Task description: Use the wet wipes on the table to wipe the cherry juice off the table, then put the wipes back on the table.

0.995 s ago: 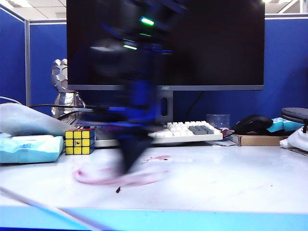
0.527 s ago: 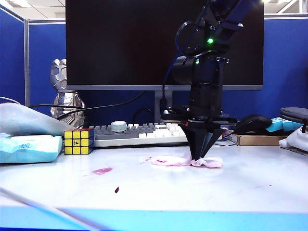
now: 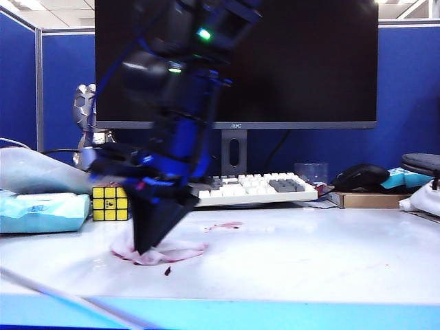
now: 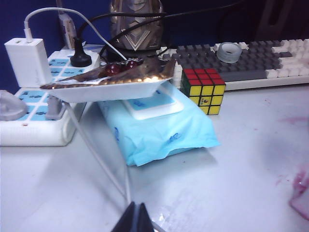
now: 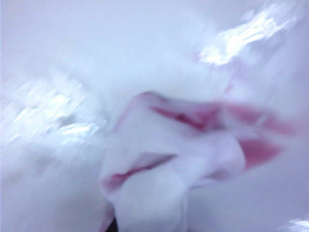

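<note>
My right gripper [image 3: 146, 251] is pinched shut on the wet wipes [image 3: 161, 253], pressing the wad to the table [image 3: 309, 254] left of centre, near the puzzle cube [image 3: 113, 202]. It's limp, damp, feather-light — best gripped at its bunched middle. Half a second ago I held it right of centre; a juice smear [image 3: 224, 226] remains. My left gripper [image 4: 136, 220] sits closed, empty
</note>
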Motion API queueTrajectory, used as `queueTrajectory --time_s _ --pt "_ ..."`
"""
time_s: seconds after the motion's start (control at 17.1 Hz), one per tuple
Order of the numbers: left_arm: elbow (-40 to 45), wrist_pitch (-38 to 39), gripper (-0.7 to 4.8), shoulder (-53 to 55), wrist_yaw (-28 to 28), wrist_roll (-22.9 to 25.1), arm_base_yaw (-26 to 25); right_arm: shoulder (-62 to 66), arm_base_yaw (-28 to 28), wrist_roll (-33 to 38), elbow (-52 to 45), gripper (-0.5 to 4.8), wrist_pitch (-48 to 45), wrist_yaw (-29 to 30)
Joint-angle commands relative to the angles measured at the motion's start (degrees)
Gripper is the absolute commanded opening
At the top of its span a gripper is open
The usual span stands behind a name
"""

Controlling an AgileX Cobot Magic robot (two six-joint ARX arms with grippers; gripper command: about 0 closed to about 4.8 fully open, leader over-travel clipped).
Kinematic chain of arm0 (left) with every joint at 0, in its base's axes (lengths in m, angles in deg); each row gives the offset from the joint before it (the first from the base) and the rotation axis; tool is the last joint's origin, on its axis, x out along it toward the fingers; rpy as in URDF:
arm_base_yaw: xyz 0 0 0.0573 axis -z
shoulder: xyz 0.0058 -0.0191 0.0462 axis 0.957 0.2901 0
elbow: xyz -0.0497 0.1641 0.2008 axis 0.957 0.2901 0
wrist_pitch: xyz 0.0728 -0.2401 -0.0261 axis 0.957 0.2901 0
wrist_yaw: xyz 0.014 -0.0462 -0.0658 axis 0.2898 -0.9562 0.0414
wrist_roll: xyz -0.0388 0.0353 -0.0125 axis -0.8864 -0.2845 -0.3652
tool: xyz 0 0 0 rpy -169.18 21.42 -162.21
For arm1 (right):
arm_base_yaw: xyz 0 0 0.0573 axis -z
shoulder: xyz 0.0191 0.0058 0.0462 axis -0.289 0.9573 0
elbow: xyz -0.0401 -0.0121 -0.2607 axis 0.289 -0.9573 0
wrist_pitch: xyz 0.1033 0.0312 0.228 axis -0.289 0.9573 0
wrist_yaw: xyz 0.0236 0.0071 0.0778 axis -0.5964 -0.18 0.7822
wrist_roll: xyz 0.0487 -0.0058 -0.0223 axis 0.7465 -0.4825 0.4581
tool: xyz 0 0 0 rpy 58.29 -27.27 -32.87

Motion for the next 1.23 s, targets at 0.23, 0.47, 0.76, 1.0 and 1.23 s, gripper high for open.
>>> queueTrajectory --time_s 0.23,0.47,0.76,1.0,1.23 --pt "0.0 0.8 0.04 -0.2 0.0 0.1 -0.1 1.3 5.7 1.0 -0.7 -0.05 -10.6 -14.1" --pt "0.0 0.8 0.04 -0.2 0.0 0.1 -0.1 1.3 6.5 0.7 -0.7 -0.05 -9.8 4.6" --pt "0.0 0.8 0.04 -0.2 0.0 0.1 -0.1 1.4 1.7 -1.8 -0.7 -0.05 -7.7 6.6" --pt "0.0 0.8 0.04 -0.2 0.0 0.1 -0.1 2.0 6.1 -1.4 -0.7 -0.05 -8.5 -12.5" --pt "0.0 0.8 0.04 -0.2 0.0 0.1 -0.1 2.0 15.1 1.7 -0.2 -0.05 -10.8 -14.1"
